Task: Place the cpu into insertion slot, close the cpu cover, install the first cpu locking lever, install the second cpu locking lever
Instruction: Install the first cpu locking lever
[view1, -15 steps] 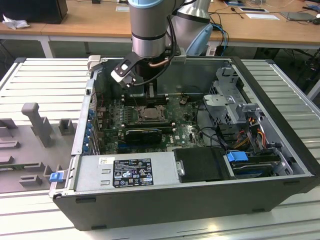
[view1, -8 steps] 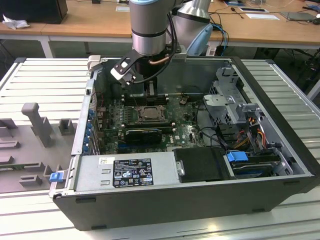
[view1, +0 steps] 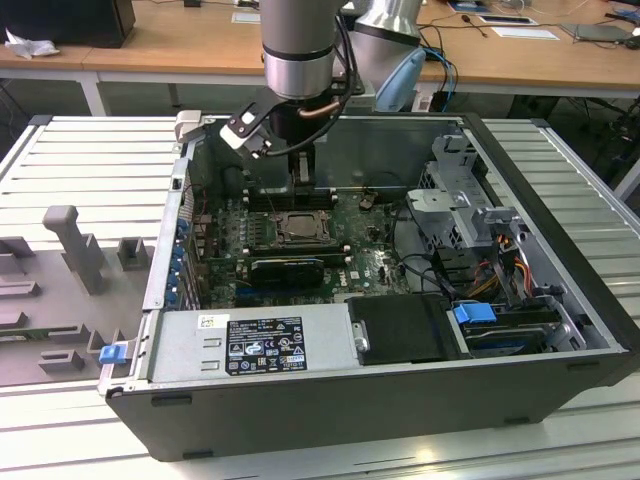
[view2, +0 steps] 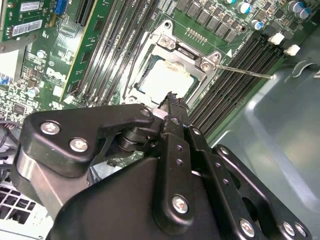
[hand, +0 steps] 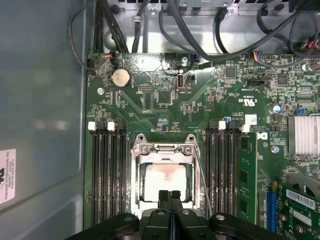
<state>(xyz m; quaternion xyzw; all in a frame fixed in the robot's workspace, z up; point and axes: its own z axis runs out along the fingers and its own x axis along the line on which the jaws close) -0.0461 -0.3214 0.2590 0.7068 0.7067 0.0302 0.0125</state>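
- The jaws are clenched together with nothing between them. Their black fingertips (hand: 164, 196) hang close over one edge of the pale silvery-beige square cpu (hand: 165, 177), as both wrist views show.
- The cpu lies in the square dark insertion slot (view1: 298, 228) with its metal rim. The slot is at the middle of the exterior frame, inside the open grey computer case (view1: 350, 410).
- The thin silvery cpu cover (hand: 162, 148), a frame plate with a cut-out middle, appears to lie down over the chip. I therefore judge that a locking lever is the step in hand.
- A thin bare-metal wire lever (view2: 245, 71) reaches out from a corner of the cover across the long black memory slots (hand: 220, 170). You can tell from here that it is not latched.
- Bear on the lever's rod itself with the shut tips, never on the chip's top or the cover's thin rails.
- A wire this thin will likely roll off a narrow tip, so meet it squarely and move slowly.
- Keep the push low and along the lever's own swing. A sideways slip would land on the memory slots or the green circuit board (hand: 150, 100).
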